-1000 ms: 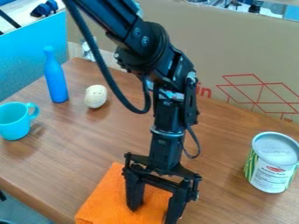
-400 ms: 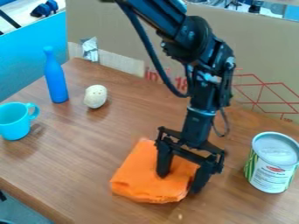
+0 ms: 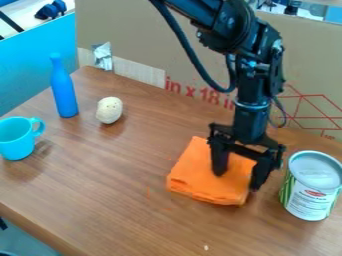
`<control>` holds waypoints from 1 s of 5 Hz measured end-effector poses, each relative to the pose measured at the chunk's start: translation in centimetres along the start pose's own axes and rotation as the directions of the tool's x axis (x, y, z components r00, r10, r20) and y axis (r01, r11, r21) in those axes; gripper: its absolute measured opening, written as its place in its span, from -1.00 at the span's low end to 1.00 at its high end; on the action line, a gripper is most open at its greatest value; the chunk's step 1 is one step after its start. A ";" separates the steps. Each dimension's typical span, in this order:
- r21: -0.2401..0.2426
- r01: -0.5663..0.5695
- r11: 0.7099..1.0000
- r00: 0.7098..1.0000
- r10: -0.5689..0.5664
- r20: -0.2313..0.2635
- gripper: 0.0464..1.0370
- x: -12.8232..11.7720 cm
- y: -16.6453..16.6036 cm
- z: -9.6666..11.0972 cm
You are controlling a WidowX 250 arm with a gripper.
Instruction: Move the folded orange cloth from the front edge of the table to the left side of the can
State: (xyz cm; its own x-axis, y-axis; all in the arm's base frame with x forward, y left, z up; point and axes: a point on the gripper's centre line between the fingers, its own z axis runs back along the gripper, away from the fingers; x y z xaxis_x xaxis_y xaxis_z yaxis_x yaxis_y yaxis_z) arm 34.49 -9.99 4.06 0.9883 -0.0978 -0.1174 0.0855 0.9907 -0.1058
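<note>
Currently, claw [image 3: 238,181] wide open; one finger on the orange cloth [image 3: 200,172], the other at its can-side edge; whether it grips any, cannot tell | cloth folded on bench [image 3: 127,200], just left of can [image 3: 312,192] | speckled ball [image 3: 109,110], blue bottle [image 3: 65,90], turquoise mug [image 3: 17,140] farther left of can

The black arm [image 3: 227,22] enters at the far edge, right of centre, and bends at a bulky joint [image 3: 234,35]. From there the wrist [image 3: 251,107] drops nearly upright. A thick cable [image 3: 194,56] loops along its left side. Below hangs the gripper [image 3: 237,182], its two fingers [image 3: 219,162] pointing down and spread well apart, the right one nearer than the left.
</note>
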 end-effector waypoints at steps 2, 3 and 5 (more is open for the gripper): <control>-0.009 -0.053 0.999 0.997 0.054 0.053 0.93 1.4 2.4 1.1; 0.012 -0.059 0.998 0.990 0.057 0.131 0.93 0.3 2.5 4.5; 0.079 -0.027 0.997 0.975 0.008 0.223 0.93 -3.2 0.2 10.1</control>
State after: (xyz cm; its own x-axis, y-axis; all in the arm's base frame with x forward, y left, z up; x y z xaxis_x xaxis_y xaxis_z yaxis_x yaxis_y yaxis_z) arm 32.66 -8.57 14.37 0.9923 -0.0661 0.1045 0.0690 0.9973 -0.0242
